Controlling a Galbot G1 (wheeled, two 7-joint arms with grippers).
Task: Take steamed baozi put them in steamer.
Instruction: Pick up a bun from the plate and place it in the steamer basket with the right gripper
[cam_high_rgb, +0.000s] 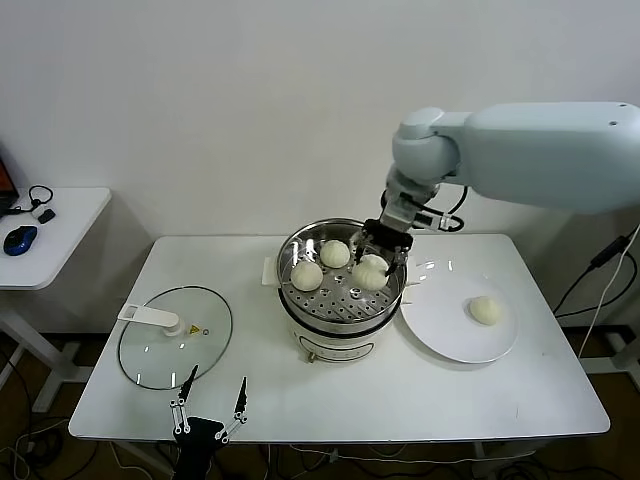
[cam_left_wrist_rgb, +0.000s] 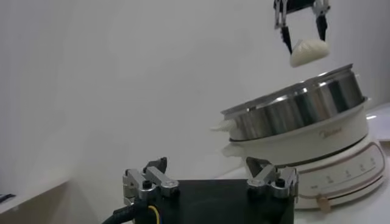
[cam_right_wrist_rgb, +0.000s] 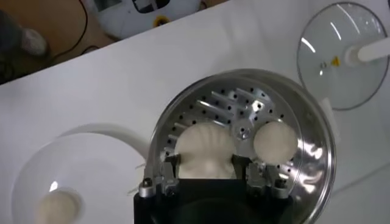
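My right gripper (cam_high_rgb: 373, 262) is shut on one off-white pleated baozi (cam_high_rgb: 370, 276) and holds it just above the steamer (cam_high_rgb: 330, 335), over the side of the tray nearest the plate. The right wrist view shows the baozi (cam_right_wrist_rgb: 205, 149) between the fingers. Two baozi (cam_high_rgb: 306, 275) (cam_high_rgb: 334, 254) lie on the perforated tray inside. A fourth baozi (cam_high_rgb: 486, 310) lies on the white plate (cam_high_rgb: 445, 330). The left wrist view shows the held baozi (cam_left_wrist_rgb: 309, 52) hanging above the steel pot (cam_left_wrist_rgb: 298, 106). My left gripper (cam_high_rgb: 210, 405) is parked open at the table's front edge.
A round glass lid (cam_high_rgb: 175, 335) with a white handle lies flat on the table, left of the steamer. A side table (cam_high_rgb: 50, 235) with a blue mouse stands at the far left. The white wall is behind.
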